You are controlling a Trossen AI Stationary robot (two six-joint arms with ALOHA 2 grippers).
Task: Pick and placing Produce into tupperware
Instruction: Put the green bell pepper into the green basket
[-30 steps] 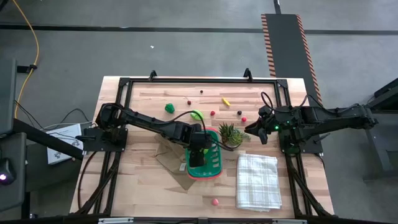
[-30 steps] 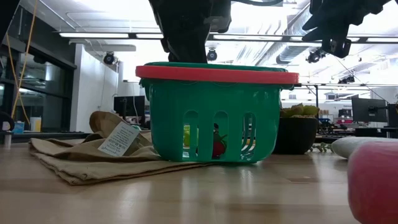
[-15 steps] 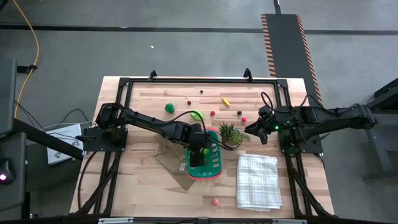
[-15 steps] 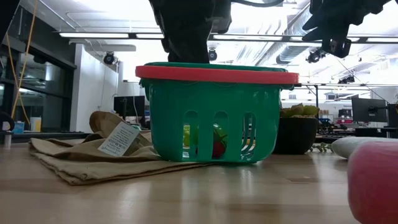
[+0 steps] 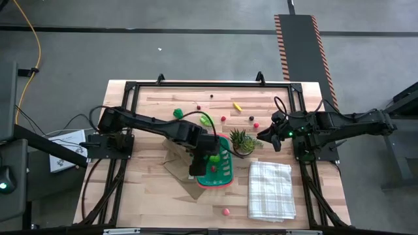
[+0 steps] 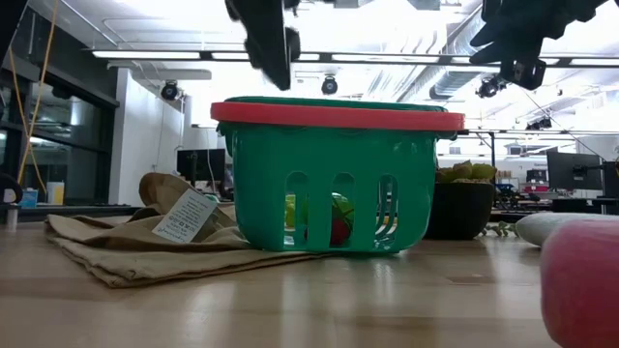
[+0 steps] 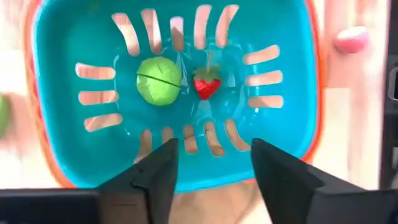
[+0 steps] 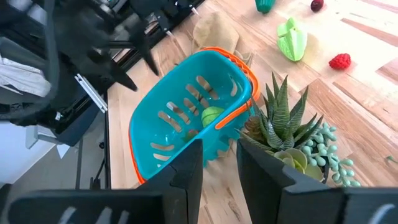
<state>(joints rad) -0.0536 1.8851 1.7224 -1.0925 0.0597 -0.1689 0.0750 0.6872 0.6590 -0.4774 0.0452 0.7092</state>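
The teal basket with the orange rim [image 5: 221, 171] stands on the table beside a brown paper bag. A round green piece [image 7: 159, 81] and a red strawberry [image 7: 206, 84] lie on its slotted base. My left gripper [image 7: 214, 149] hangs open above the basket, clear of its rim [image 6: 273, 43], and holds nothing. My right gripper [image 8: 219, 163] waits open in the air beside the spiky potted plant [image 5: 243, 140]. On the far half of the table lie a green ball [image 5: 177, 113], a leafy green piece [image 5: 206, 121], red balls [image 5: 256, 125], a yellow piece [image 5: 237, 106] and dark berries [image 5: 211, 96].
A white checked cloth [image 5: 270, 189] lies right of the basket. A pink ball [image 5: 226, 211] sits near the table's near edge. The brown paper bag [image 6: 116, 246] spreads out to the basket's left. The potted plant stands close to the basket's far right corner.
My left gripper has risen out of the basket, from down at its rim to well above it, and has shifted slightly toward the table's left edge. The green piece and the strawberry stay on the basket's base.
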